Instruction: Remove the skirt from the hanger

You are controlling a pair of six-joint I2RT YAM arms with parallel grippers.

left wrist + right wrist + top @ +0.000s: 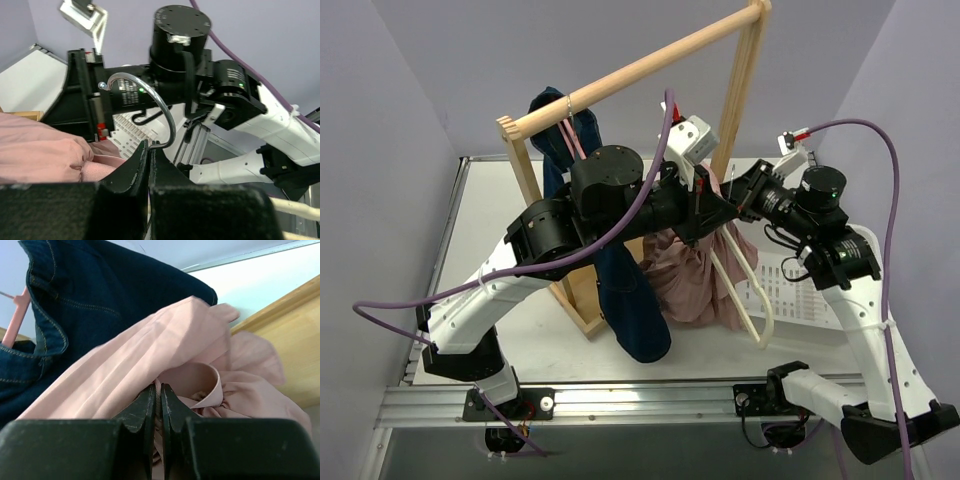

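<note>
The dusty-pink skirt (682, 278) hangs bunched in mid-air in front of the wooden rack, beside the cream hanger (748, 296), which slants down to the right. My left gripper (150, 146) is shut on the base of the hanger's silver hook (161, 100); from above it (704, 210) sits just over the skirt. My right gripper (159, 388) is shut on a fold of the skirt (150, 345); in the top view it (728, 208) meets the left gripper tip to tip. The hanger's upper part is hidden behind the grippers.
A dark blue denim garment (632, 300) hangs on a pink hanger (15, 320) from the wooden rack (640, 68), just left of the skirt. A white slotted basket (802, 292) lies on the table at the right, under the right arm.
</note>
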